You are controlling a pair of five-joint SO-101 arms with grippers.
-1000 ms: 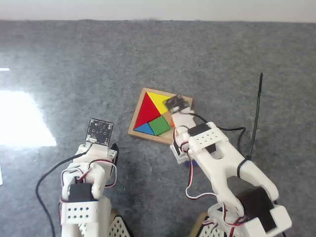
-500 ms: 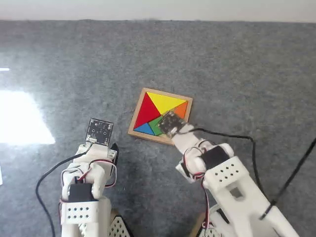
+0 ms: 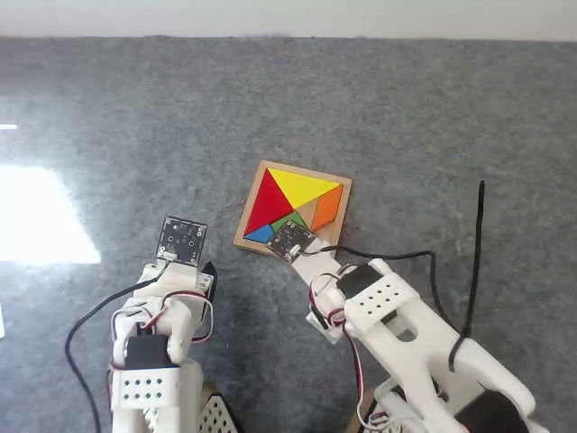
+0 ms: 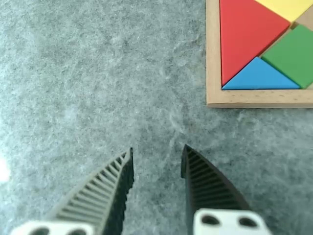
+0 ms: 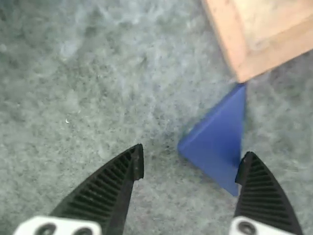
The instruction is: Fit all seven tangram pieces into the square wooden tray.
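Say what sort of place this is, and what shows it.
Probably a robotics test bench: a left arm and right arm with exposed wiring stand at a grey felt table, beside a tangram tray.

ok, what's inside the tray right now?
Red triangle, yellow triangle, orange piece, green piece, small blue triangle, a bare wood gap. The right arm's wrist covers the tray's near corner. Another blue triangle lies outside on the mat.

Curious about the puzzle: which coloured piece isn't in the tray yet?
The darker blue triangle, on the mat by the tray's corner; the others seen sit inside.
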